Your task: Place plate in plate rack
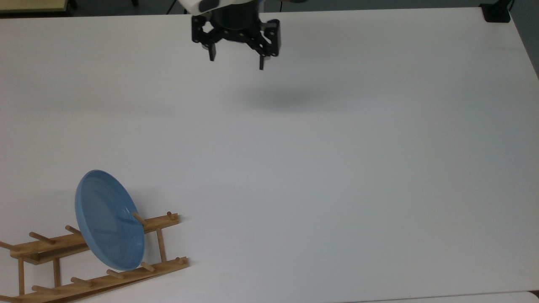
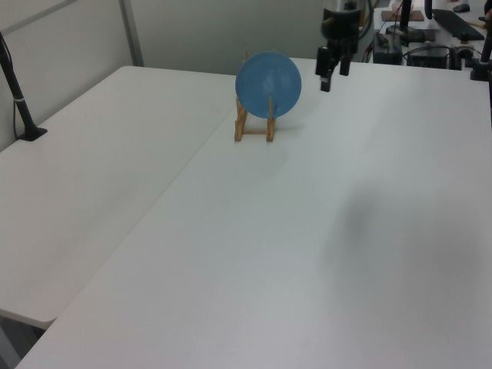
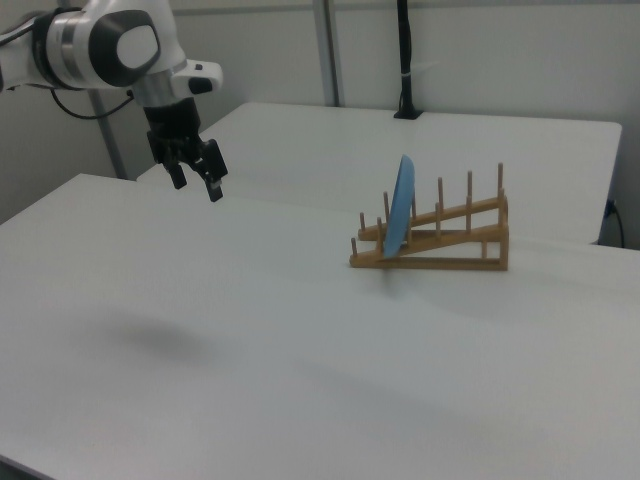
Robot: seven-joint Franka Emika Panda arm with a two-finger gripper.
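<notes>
Top view, 7 o'clock: the plate point(image 1: 107, 221) is seen standing on edge in the plate rack point(image 1: 97, 280), slotted between pegs near the rack's 3 o'clock end, leaning slightly. Rack is set on the white table point(image 1: 337, 168). Far, at 12 o'clock: the hand point(image 1: 236, 63) is held above the table, fingers apart, nothing gripped, well apart from plate.

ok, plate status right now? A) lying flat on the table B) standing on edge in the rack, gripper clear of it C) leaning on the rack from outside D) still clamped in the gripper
B: the plate stands on edge between the pegs of the plate rack, while the gripper hangs open and empty, well away above the table.
</notes>
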